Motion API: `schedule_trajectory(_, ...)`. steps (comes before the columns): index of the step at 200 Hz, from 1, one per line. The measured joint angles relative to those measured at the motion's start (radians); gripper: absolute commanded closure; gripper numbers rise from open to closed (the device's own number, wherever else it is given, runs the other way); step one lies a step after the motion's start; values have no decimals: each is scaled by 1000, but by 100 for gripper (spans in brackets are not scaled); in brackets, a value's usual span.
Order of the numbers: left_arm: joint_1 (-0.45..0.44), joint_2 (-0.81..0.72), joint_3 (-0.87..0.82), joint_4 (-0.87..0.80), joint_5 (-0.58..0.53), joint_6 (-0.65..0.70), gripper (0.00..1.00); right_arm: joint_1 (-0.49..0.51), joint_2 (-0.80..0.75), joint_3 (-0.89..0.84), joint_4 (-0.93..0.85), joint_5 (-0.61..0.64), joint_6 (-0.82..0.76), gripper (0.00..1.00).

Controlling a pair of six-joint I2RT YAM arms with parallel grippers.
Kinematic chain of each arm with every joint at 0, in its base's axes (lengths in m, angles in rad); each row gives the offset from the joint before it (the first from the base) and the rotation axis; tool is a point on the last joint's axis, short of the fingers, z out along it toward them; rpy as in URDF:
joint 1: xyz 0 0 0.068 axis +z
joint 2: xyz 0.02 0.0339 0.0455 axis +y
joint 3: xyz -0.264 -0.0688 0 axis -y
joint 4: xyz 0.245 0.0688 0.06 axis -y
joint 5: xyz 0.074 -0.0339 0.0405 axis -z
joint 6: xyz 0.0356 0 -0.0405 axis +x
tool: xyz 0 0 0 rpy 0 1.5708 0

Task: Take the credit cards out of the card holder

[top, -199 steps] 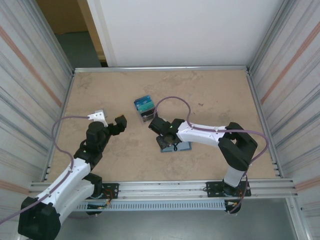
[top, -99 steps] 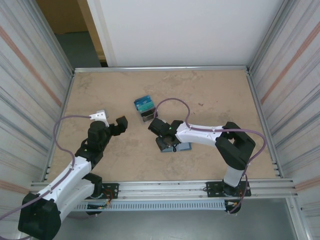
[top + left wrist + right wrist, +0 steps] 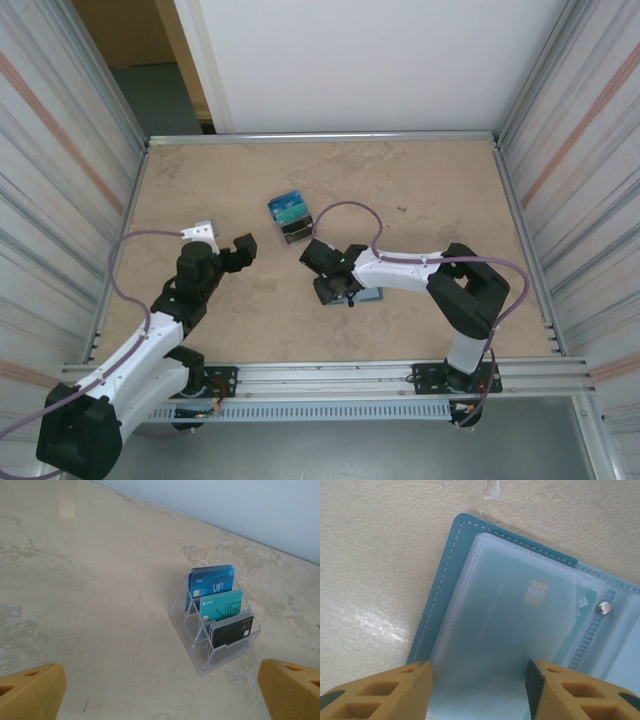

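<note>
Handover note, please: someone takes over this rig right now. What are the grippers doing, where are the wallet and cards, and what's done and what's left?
Left gripper: open, holding nothing, above the table, facing the clear card stand.
Right gripper: jaws partly apart, low over the open card holder, straddling its clear sleeves; no card pinched.
Teal card: inside a sleeve.
Done: holder lies open.
Left: draw that card out. Whether more cards lie beneath it cannot be told.
</note>
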Motion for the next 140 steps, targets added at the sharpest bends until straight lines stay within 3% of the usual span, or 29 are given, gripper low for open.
schedule_trajectory(30, 0, 6, 0, -6, 16, 0, 1, -19, -21, -30, 35, -29, 10, 48)
schedule_trajectory(91, -2, 6, 10, -21, 31, 11, 1, -44, -38, -51, 60, -58, 19, 59)
schedule_trajectory(140, -60, 6, 46, -25, 34, 61, 2, -61, -54, -63, 54, -67, 18, 67)
